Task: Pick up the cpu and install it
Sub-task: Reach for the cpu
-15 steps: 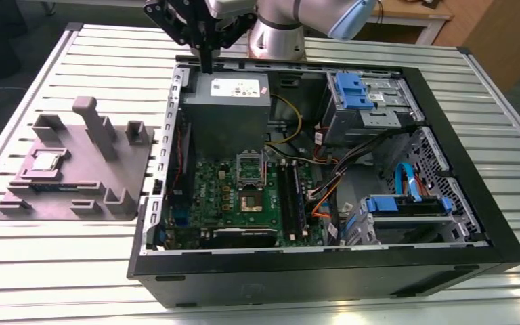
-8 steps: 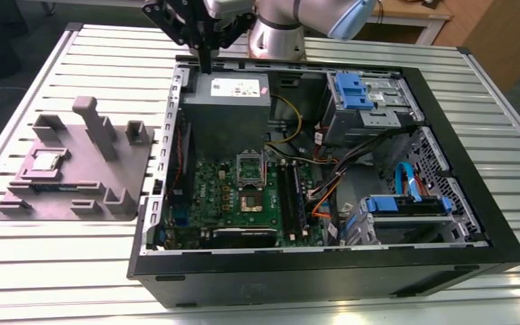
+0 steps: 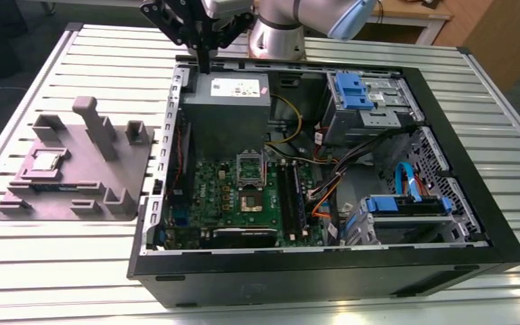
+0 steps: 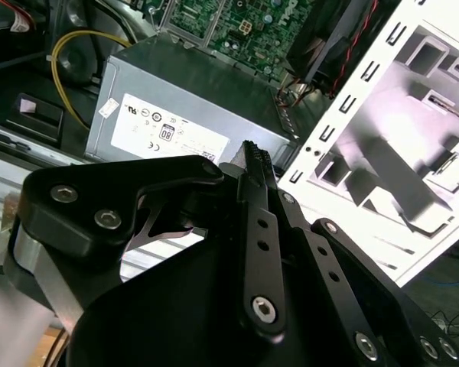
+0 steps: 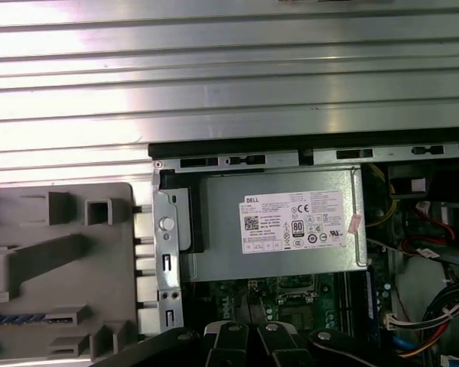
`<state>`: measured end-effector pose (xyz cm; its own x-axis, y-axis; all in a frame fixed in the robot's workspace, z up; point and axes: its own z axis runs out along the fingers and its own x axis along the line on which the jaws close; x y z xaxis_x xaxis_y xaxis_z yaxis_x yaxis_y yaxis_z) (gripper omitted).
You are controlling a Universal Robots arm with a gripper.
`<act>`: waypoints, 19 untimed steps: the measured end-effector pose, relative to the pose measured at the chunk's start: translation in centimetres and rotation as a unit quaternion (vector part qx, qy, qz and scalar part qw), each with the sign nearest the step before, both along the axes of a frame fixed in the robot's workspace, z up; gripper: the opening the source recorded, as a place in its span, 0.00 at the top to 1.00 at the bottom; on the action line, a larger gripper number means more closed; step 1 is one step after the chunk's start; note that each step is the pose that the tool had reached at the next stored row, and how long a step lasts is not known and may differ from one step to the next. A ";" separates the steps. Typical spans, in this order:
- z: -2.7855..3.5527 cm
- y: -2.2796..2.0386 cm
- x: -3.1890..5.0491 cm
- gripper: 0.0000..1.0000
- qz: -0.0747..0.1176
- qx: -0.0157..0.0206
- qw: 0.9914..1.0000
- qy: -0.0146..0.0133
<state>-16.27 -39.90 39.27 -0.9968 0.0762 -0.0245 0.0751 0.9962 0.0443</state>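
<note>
Black computer case (image 3: 269, 281) lay open on the slatted table (image 3: 61, 271). At the exterior view's left, grey holder (image 3: 70, 196) carried the cpu (image 3: 45, 161), lying flat, well apart from the gripper. Gripper (image 3: 204, 66) hung over the case's far rim, just beside the grey power supply (image 3: 228, 101); fingers pressed together, nothing held. Green motherboard (image 3: 214, 196) mid-case; blue drive cages (image 3: 355, 91) toward the exterior view's right

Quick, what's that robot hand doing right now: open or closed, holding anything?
Hand: closed, holding nothing; the cpu lies on the grey holder.
</note>
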 end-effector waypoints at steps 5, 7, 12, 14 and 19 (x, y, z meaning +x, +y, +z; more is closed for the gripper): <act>0.00 0.00 -0.15 0.89 0.000 0.000 1.000 0.000; -0.01 0.00 -0.21 0.89 0.000 0.000 1.000 0.000; -0.01 0.00 -0.32 0.89 0.000 0.000 1.000 0.000; -0.01 0.00 -0.37 0.89 0.000 0.000 1.000 0.000; -0.02 0.00 -0.51 0.89 0.000 0.000 1.000 0.000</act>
